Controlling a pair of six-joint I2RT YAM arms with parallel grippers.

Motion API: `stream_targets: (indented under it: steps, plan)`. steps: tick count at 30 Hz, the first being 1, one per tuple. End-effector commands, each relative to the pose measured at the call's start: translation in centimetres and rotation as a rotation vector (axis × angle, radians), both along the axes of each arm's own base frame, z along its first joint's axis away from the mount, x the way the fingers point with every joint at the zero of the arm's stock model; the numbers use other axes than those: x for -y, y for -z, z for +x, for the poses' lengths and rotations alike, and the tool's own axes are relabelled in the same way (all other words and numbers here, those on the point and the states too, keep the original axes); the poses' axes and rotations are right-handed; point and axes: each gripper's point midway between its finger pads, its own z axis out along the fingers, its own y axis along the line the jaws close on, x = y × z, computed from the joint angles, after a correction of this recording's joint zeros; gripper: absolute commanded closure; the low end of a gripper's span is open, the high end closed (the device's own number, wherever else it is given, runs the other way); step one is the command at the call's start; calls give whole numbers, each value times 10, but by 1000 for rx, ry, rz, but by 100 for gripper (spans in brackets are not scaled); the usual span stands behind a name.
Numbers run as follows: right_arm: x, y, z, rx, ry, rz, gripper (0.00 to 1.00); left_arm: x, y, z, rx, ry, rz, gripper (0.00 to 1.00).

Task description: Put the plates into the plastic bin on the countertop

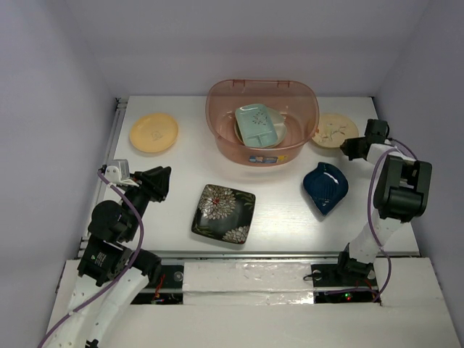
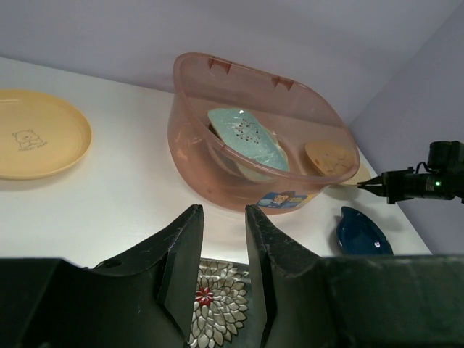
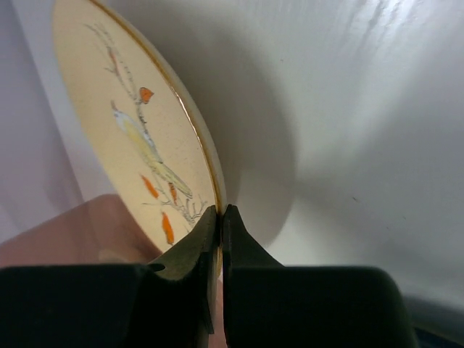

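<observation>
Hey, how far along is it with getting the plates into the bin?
Done: the pale green plate lies in the plastic bin. In hand: the right tool is pinched shut on the rim of the tan plate beside the bin. To go: the yellow plate, black floral plate and blue leaf plate sit on the countertop; the left tool is open and empty.

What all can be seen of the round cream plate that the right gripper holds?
The cream plate is round and glossy like ceramic, with a thin gold rim and a painted bird on a branch with orange leaves. It lies right of the plastic bin. The right gripper is shut on its rim, and that edge seems raised, casting a shadow on the countertop.
</observation>
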Motion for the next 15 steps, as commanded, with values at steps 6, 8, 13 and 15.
stream_targets:
  steps: [6,8,13,15]
  plan:
    - [21,-144,14,469,-47,-249,100,0,-2,5,13,-8,8,73]
    - [18,-170,7,524,-61,-288,100,1,-1,6,8,-6,10,73]
    - [11,-215,-12,632,-79,-351,100,1,1,7,2,-9,13,73]
    - [7,-240,-24,689,-81,-381,100,1,0,7,2,-9,13,73]
